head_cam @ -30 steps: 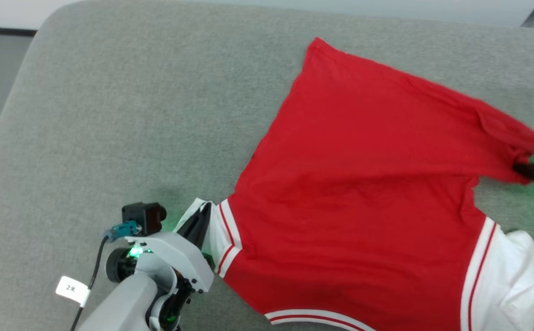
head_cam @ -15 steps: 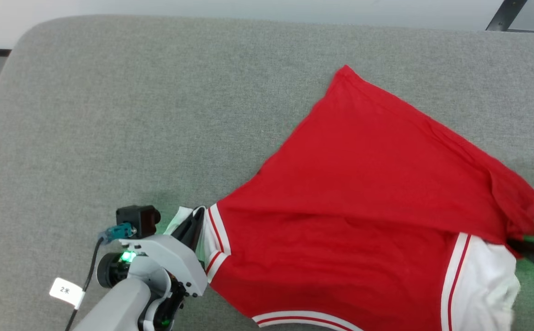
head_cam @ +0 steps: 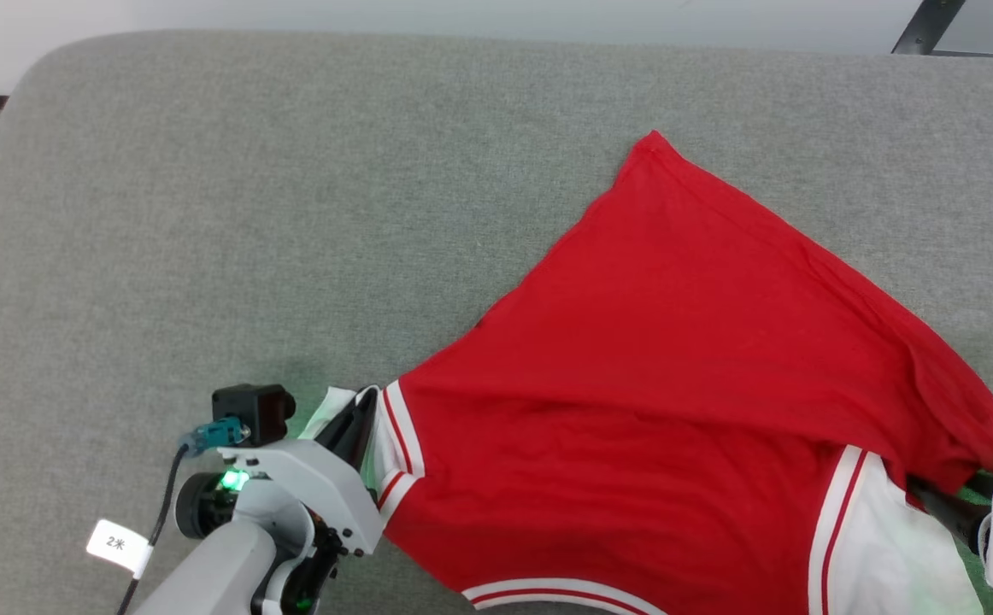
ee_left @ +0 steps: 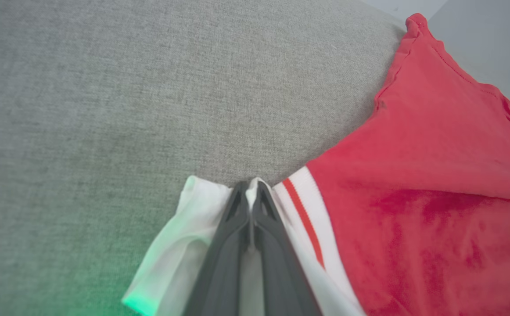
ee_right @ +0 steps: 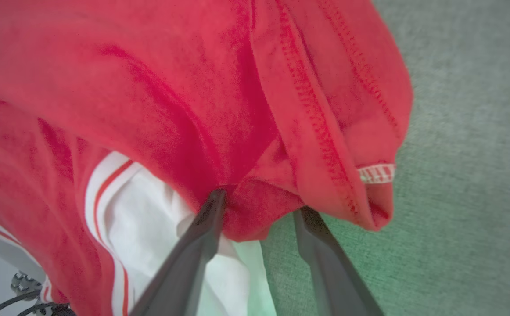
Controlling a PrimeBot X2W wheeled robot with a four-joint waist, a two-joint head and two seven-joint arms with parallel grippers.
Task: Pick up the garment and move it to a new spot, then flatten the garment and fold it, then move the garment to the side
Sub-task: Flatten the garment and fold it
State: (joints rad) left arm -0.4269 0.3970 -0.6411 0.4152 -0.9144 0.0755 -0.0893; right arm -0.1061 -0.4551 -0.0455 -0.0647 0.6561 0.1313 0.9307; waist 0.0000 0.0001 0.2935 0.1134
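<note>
The garment (head_cam: 676, 384) lies plain red back up on the right half of the grey padded surface (head_cam: 291, 213), toward its near edge. One hem corner points at the far edge. The left pincer (ee_left: 250, 186) is clenched on the white sleeve (ee_left: 184, 228). The right pincer (ee_right: 259, 202) stands released, fingers apart, with the other hem corner bunched loosely at their tips over the right sleeve. The move looks done and flattening seems only partway. Folding and moving the garment aside remain.
</note>
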